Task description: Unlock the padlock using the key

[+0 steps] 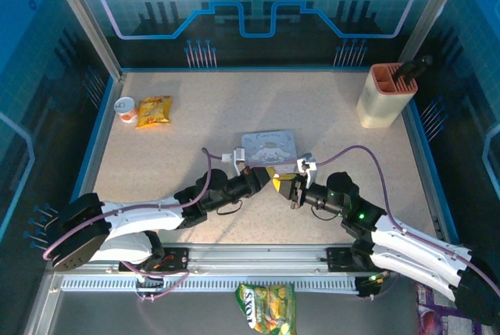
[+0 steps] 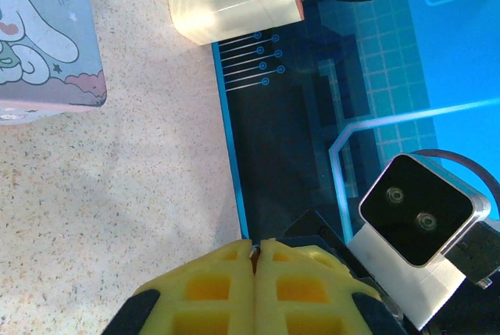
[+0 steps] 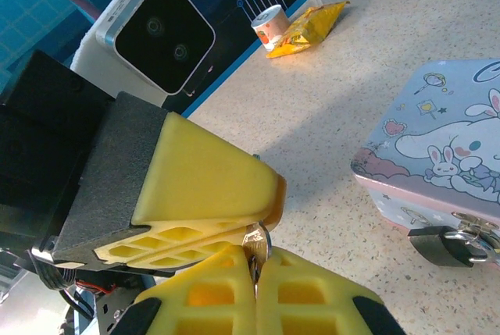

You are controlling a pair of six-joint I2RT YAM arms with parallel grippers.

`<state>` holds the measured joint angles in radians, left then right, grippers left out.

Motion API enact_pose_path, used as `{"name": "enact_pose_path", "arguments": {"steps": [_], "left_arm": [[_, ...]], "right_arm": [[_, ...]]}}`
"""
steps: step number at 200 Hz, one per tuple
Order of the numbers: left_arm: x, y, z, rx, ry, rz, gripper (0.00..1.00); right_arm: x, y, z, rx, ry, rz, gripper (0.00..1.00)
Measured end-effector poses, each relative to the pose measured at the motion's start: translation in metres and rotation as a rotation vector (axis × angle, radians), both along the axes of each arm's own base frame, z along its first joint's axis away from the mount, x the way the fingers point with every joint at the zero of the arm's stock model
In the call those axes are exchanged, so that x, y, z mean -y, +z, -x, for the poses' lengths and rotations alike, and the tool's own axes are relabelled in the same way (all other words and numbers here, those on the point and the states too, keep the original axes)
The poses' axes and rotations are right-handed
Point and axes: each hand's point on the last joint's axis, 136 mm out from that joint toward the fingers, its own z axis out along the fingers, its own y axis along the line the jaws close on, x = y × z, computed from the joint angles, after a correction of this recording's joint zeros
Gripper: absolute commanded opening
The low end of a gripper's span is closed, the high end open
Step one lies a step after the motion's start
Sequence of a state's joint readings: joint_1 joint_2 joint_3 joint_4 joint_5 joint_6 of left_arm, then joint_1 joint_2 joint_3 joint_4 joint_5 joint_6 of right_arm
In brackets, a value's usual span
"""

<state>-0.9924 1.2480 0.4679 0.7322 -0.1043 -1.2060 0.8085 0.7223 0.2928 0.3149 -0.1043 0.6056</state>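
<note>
**Overhead view.** Two arms converge at mid-bench, just near of a grey-blue rectangular tin (image 1: 269, 147) printed with a white cartoon rabbit. The left hand (image 1: 268, 179) and right hand (image 1: 283, 187) meet tip to tip, touching. At the far left of the speckled beige bench (image 1: 203, 128) lie a crinkled yellow snack packet (image 1: 153, 110) and, just beside it, a small white lidded cup (image 1: 125, 107). At the far right stands a cream plastic holder with an orange rim (image 1: 385, 94), with a dark-handled tool inside it. A green-and-yellow snack bag (image 1: 266, 308) lies near of the arm bases, off the bench.

**Right wrist view.** The right hand's yellow foam pads (image 3: 312, 296) are pressed together. A small silvery metal key (image 3: 257, 239) stands at their seam and appears nipped there. The key also touches the tip of the left hand, whose pads are likewise closed. Whether the left hand shares the grip cannot be told at this angle. To the right, well apart from the key, a small dark-bodied padlock (image 3: 439, 246) rests on the bench against the tin's near wall. Its thin metal shackle is looped through the tin's clasp.

**Left wrist view.** The left hand's pads (image 2: 211, 288) are fully together, with a speck of metal at the seam.
</note>
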Motion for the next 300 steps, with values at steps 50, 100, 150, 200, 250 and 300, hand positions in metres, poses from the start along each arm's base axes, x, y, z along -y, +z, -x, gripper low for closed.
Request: {"name": "enact_pose_path", "arguments": {"steps": [50, 100, 150, 200, 250, 300], "left_arm": [[-0.002, -0.005, 0.005, 0.016, 0.017, -0.032, 0.33], [-0.036, -0.033, -0.015, 0.090, 0.031, -0.329, 0.60], [-0.026, -0.034, -0.027, 0.271, -0.117, -0.749, 0.57], [-0.018, -0.119, -0.019, 0.283, -0.335, -1.193, 0.57], [-0.013, -0.137, -0.035, 0.279, -0.382, -1.347, 0.54], [-0.019, -0.153, -0.046, 0.232, -0.369, -1.450, 0.56]], "right_arm": [[0.012, -0.004, -0.005, -0.039, -0.056, 0.003, 0.00], [0.048, -0.028, -0.026, -0.159, -0.194, 0.050, 0.00], [0.057, -0.040, -0.012, -0.209, -0.186, 0.099, 0.00], [0.079, -0.037, -0.013, -0.196, -0.255, 0.106, 0.00], [0.108, -0.032, -0.011, -0.178, -0.347, 0.092, 0.00], [0.111, -0.032, -0.005, -0.183, -0.341, 0.082, 0.00]]}}
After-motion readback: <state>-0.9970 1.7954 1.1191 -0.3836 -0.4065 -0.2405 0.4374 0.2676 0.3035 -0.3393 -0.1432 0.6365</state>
